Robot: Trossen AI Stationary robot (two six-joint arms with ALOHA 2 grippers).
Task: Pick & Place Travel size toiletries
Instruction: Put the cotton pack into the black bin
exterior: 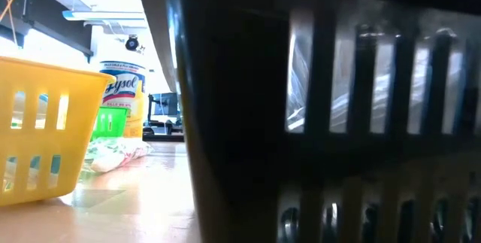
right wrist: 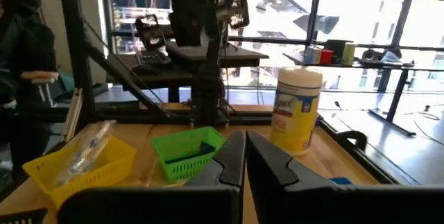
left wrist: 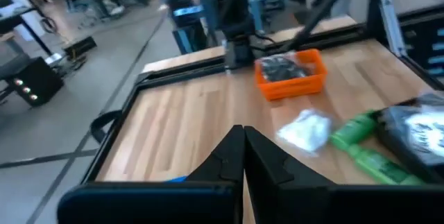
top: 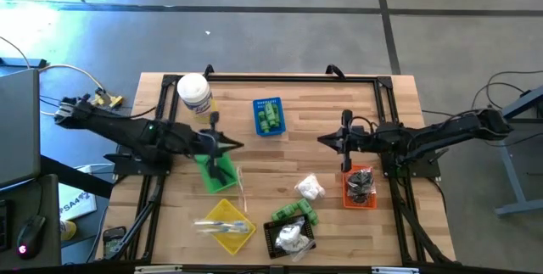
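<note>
The left gripper (top: 233, 145) was what lay nearest the overhead camera, its jaws shut on nothing above the green basket (top: 214, 172); the right gripper (top: 327, 140) hung over bare wood with jaws closed and empty too. Most sorting looked done: green bottles lay in the blue basket (top: 269, 116), pale sticks lay in the yellow basket (top: 226, 225), a white packet filled the black basket (top: 288, 238), and dark pieces sat in the orange basket (top: 360, 187). Left loose on the table (top: 399, 96) were a white packet (top: 310, 187), a pair of green bottles (top: 295, 213) and one thin stick (top: 241, 186). The white jar (top: 194, 92) stood at the far left corner. In the low view the black basket's dark wall (exterior: 323, 123) blocked most of the picture, with the yellow basket (exterior: 45, 123) beside it. From the left wrist, the closed fingers (left wrist: 267, 165) pointed toward the crumpled, soft-looking packet (left wrist: 305, 128) and the glossy green bottles (left wrist: 364, 144) lying on their sides. From the right wrist, the shut fingers (right wrist: 270, 161) faced the green basket (right wrist: 187, 151), which seemed to hold a small dark item.
</note>
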